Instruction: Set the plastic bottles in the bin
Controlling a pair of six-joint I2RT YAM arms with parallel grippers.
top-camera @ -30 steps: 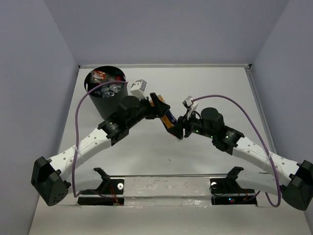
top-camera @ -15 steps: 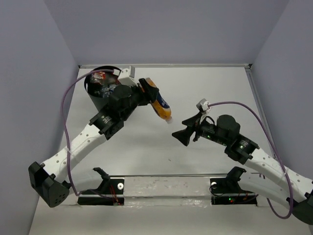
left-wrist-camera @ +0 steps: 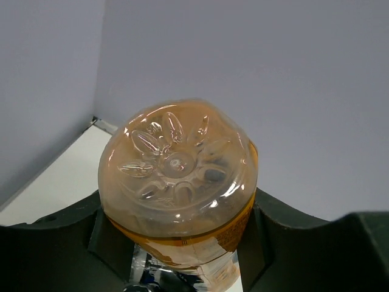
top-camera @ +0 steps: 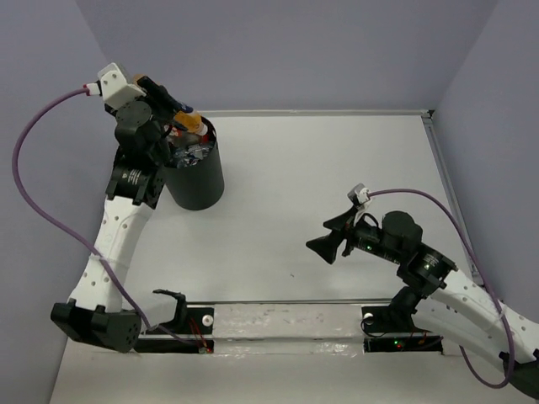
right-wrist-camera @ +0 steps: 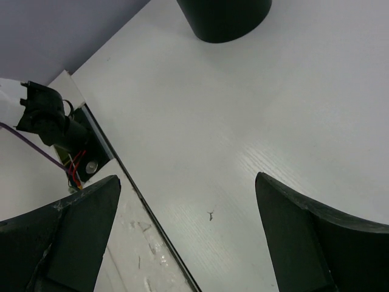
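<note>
My left gripper point(top-camera: 178, 111) is shut on the orange-labelled plastic bottle point(top-camera: 194, 124) and holds it over the mouth of the black bin point(top-camera: 195, 181) at the table's far left. In the left wrist view the bottle's moulded base point(left-wrist-camera: 176, 170) fills the space between the two black fingers point(left-wrist-camera: 61, 243), label below. Other bottles point(top-camera: 187, 148) lie inside the bin, partly hidden. My right gripper point(top-camera: 327, 237) hangs open and empty above the table right of centre. In its wrist view the right gripper point(right-wrist-camera: 191, 234) has only bare tabletop between its wide jaws, and the bin point(right-wrist-camera: 225, 18) is at the top edge.
A metal mounting rail point(top-camera: 286, 324) runs along the near edge between the arm bases, also seen as the rail point(right-wrist-camera: 97, 152) with wiring in the right wrist view. Grey walls close in the table on three sides. A purple cable point(top-camera: 34, 160) loops off the left arm.
The left arm swung the orange bottle from the table's middle up and left to above the bin. The right gripper opened, let the bottle go and drew back toward the near right.
</note>
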